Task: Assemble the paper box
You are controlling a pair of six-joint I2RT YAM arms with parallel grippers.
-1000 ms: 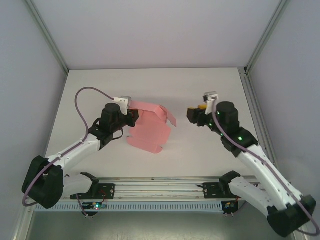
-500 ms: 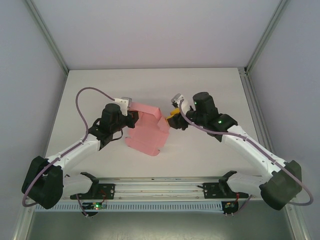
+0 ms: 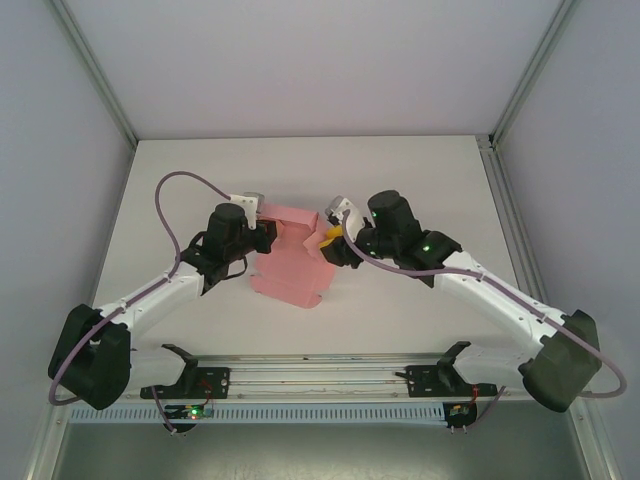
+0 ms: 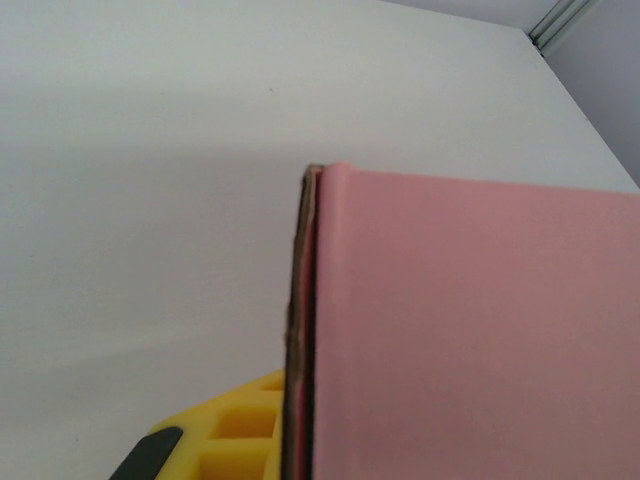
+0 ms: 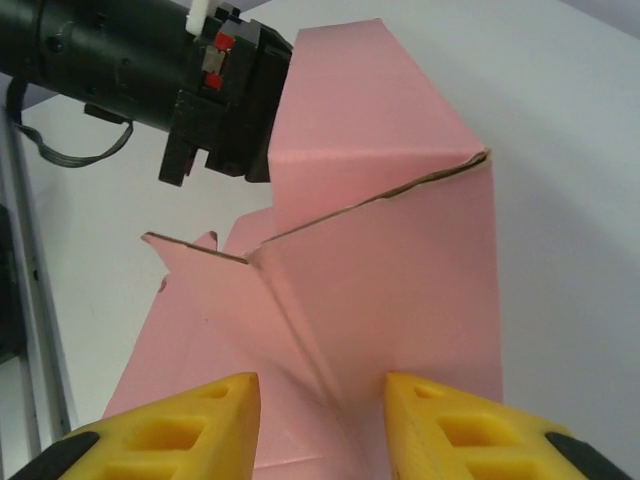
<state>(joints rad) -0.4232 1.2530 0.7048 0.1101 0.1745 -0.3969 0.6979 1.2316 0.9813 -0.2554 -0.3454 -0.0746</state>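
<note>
Swinging in this past second, the right gripper (image 3: 328, 240) now reaches the half-folded paper box (image 3: 295, 268) mid-table, opposite the left gripper (image 3: 268, 236), per top view. Left wrist: clamped on the card's edge. Right wrist: jaws apart straddling a raised fold, folding seems next.

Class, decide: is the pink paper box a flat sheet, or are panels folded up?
Partly folded: the paper box has creased panels standing up off the table, but no closed box yet.

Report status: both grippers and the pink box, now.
Left gripper shut on paper box edge. Right gripper open, astride a raised flap. Box part-folded, not closed. Nothing in the way.
</note>
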